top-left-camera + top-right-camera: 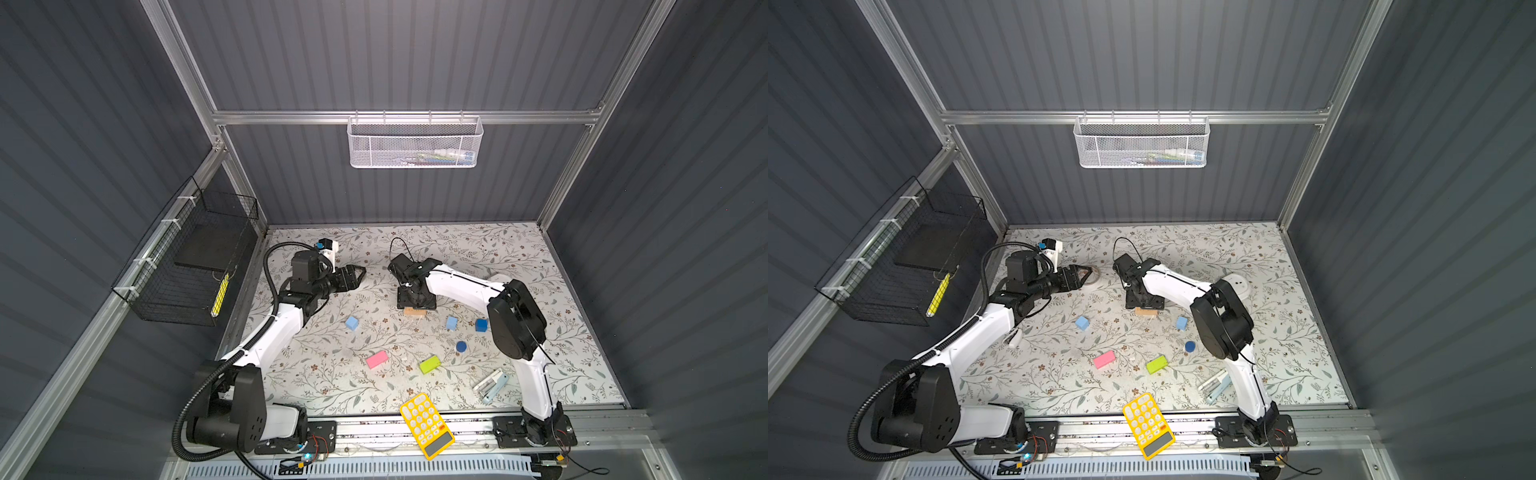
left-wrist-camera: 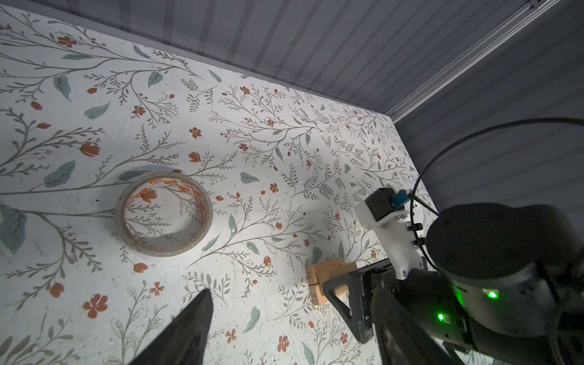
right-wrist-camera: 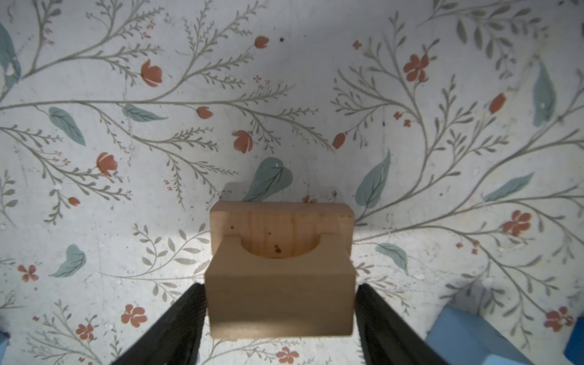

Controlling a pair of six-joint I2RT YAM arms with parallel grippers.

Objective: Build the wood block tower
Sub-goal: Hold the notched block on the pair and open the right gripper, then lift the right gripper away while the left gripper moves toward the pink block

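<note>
A low stack of tan blocks [image 1: 414,312] [image 3: 281,284] stands mid-table. Its top piece has a half-round notch. My right gripper [image 1: 416,305] [image 3: 279,286] points straight down over the stack, its fingers [image 3: 189,313] on either side of the top block with a thin gap showing, so it is open. Loose on the table lie two light-blue cubes [image 1: 352,323] [image 1: 451,322], a dark-blue cube [image 1: 481,325], a dark-blue cylinder [image 1: 461,346], a pink bar [image 1: 377,359] and a green bar [image 1: 429,364]. My left gripper [image 1: 358,274] hovers open and empty at the back left.
A tape roll [image 2: 164,218] [image 1: 1094,274] lies just beyond the left gripper. The yellow calculator [image 1: 427,424] overhangs the front rail, and the pale-blue stapler [image 1: 492,384] lies front right. A black wire basket [image 1: 187,266] hangs on the left wall.
</note>
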